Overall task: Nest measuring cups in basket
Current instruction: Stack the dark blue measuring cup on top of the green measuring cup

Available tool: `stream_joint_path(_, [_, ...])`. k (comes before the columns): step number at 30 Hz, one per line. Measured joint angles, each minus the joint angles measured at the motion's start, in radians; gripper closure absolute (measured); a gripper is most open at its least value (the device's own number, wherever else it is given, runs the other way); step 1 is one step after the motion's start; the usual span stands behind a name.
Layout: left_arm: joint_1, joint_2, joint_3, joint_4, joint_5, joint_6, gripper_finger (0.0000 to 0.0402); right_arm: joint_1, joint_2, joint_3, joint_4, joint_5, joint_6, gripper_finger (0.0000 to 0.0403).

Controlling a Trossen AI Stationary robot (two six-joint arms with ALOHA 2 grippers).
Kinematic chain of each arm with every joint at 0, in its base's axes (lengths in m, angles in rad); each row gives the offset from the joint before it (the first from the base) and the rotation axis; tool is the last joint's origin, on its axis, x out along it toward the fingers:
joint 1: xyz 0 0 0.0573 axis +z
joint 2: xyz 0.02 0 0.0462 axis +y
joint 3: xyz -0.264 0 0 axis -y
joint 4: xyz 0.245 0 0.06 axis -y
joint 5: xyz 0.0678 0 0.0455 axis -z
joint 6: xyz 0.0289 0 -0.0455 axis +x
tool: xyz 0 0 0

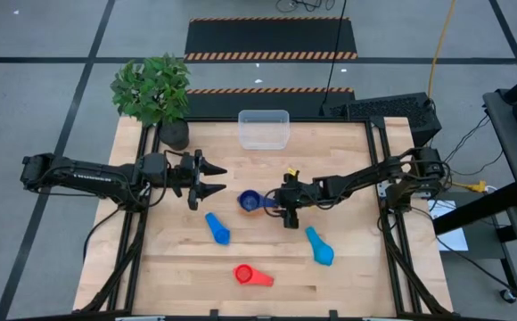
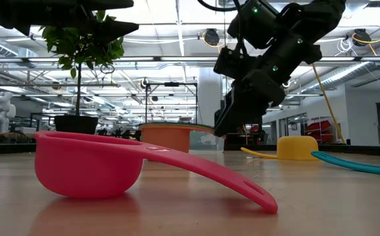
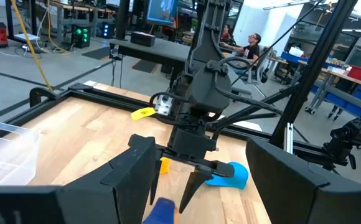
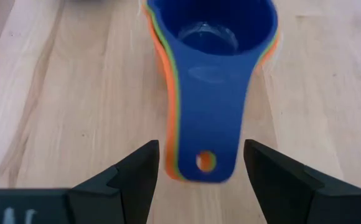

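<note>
A stack of nested measuring cups (image 4: 213, 37), dark blue on top with green and orange rims below it, sits on the table's middle (image 1: 250, 201), its handle toward the right arm. My right gripper (image 4: 200, 177) is open and slants down. Its fingers stand on either side of the handle's holed end (image 4: 204, 160) without touching it. Loose cups lie on the wood: a blue one (image 1: 217, 227), a light blue one (image 1: 319, 247), a red one (image 1: 251, 275) and a yellow one (image 2: 298, 147). The clear basket (image 1: 263, 129) stands at the far edge. My left gripper (image 1: 216, 178) waits open and level, left of the stack.
A potted plant (image 1: 156, 94) stands at the table's far left corner, beside the basket. Black frame rails (image 1: 379, 152) run along the table's sides. The red cup (image 2: 88, 167) lies close to the near edge. Bare wood shows between the stack and the basket.
</note>
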Motion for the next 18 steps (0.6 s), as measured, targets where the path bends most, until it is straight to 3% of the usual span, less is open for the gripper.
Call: stream_joint_path(18, [0.0, 0.0, 0.0, 0.0, 0.0, 0.002, 0.0147, -0.013, 0.0, 0.0, 0.006, 0.003, -0.003, 0.0174])
